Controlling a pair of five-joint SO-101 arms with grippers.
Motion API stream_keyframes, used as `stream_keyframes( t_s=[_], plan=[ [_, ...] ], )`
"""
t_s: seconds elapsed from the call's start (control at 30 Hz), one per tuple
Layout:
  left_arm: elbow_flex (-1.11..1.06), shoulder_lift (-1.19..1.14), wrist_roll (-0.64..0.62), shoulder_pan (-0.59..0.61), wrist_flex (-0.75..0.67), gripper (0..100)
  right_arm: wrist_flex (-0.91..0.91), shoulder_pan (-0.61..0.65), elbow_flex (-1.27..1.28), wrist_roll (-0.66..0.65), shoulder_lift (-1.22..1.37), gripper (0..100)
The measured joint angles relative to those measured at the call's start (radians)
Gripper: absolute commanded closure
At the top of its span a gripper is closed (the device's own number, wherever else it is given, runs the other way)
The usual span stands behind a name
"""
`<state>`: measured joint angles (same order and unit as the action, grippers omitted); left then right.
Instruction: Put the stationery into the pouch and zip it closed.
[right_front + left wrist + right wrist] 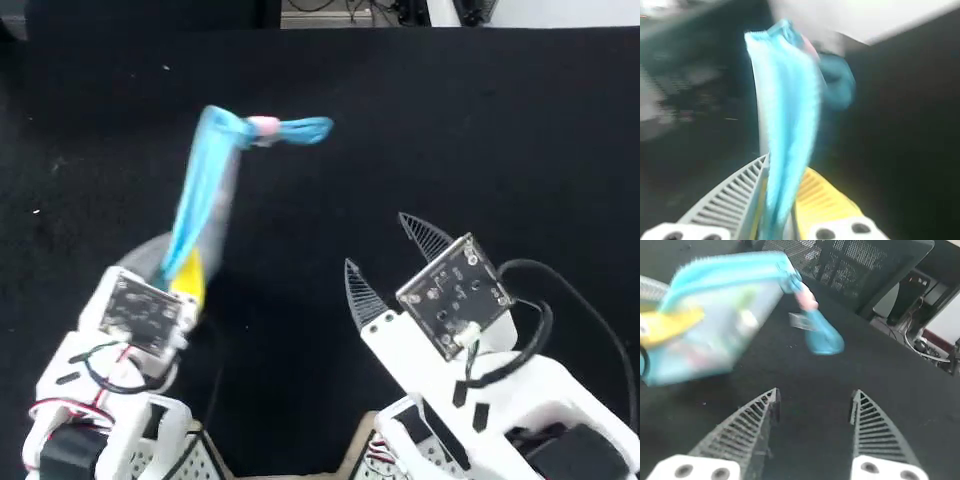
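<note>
Pouch (205, 190) of pale blue, edge-on to the high camera, sits clamped in the left gripper (180, 270), whose grey and yellow fingers close on its near end. From there it slants up and away over the black table (480, 130). At its far corner a pink bead (264, 125) links to a blue strap (300, 130) that sticks out sideways. In the right wrist view the pouch's (715, 335) clear side shows blurred pale shapes inside, too smeared to identify. The right gripper (374, 240) hovers well apart from the pouch, jaws spread wide and holding nothing.
</note>
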<state>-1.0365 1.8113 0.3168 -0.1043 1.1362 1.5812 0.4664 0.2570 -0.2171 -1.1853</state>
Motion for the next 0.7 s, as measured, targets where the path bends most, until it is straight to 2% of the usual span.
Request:
stream_keyframes(
  t_s=[0.13,0.23,0.37,0.53,0.7],
  plan=[
    [0.003,0.002,0.014,0.13,-0.095,97,-0.057,-0.123,0.117,0.0,0.0,99.3],
    [0.003,-0.048,0.037,0.172,-0.143,97,-0.157,-0.239,0.25,0.0,0.0,98.4],
    [0.026,-0.23,0.044,0.181,-0.19,97,-0.284,-0.334,0.442,0.0,0.011,98.7],
    [0.143,-0.519,0.058,0.184,-0.27,97,-0.41,-0.365,0.66,0.002,0.014,98.7],
    [0.259,-0.795,0.11,0.183,-0.285,97,-0.493,-0.367,0.825,0.002,0.014,98.7]
  ],
)
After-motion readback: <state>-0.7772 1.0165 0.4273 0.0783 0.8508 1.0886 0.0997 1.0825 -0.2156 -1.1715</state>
